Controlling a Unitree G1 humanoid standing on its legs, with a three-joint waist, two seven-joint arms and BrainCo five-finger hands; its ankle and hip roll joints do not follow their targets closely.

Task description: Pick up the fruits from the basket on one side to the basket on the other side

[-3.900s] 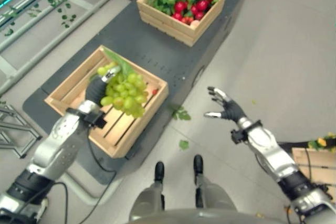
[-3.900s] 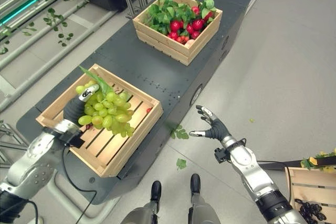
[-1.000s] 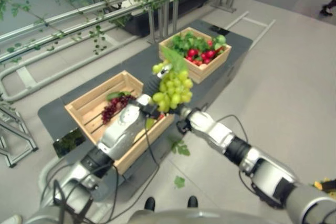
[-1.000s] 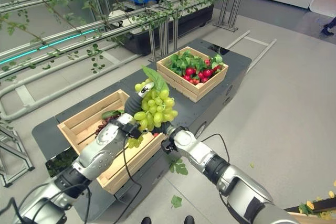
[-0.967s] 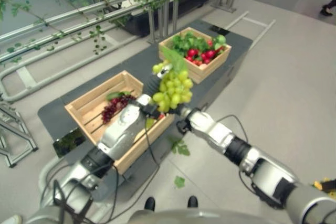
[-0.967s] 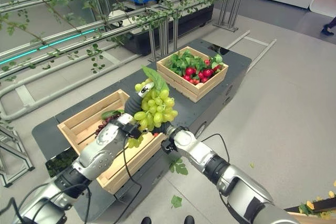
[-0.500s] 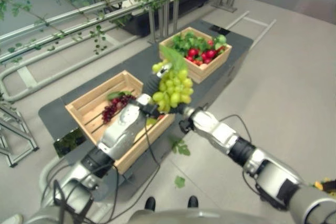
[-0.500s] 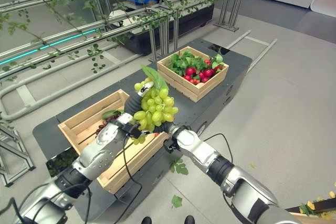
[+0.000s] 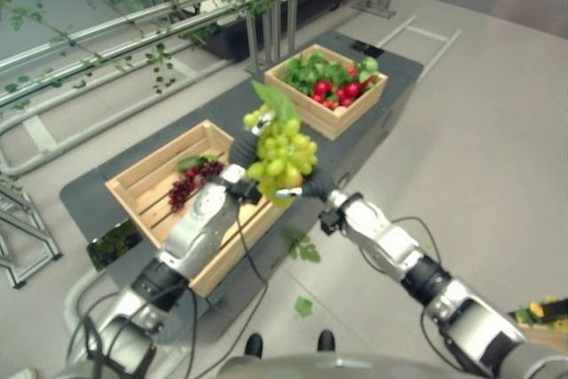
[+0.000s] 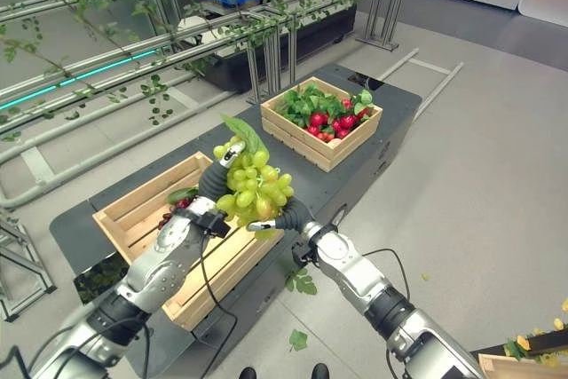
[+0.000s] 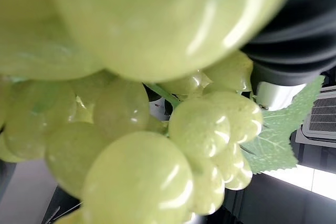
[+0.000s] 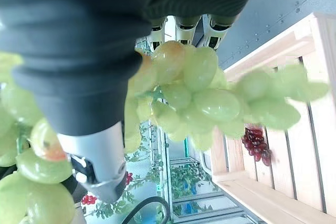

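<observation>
A bunch of green grapes with a leaf hangs in the air over the right corner of the near wooden crate. My left hand is shut on the top of the bunch from the left side; its wrist view has the grapes pressed right against the dark cover. My right hand reaches in from the right and cups the bunch from below. In its wrist view the fingers are open at the grapes.
Dark purple grapes lie in the near crate. A second crate of red fruit and green leaves stands farther back on the black platform. Metal rails with vines run behind. Loose leaves lie on the floor.
The left hand has lifted the bunch out over the near crate's right corner. The right hand, apart at first, has come in open under the grapes. The camera has tilted up a lot.
</observation>
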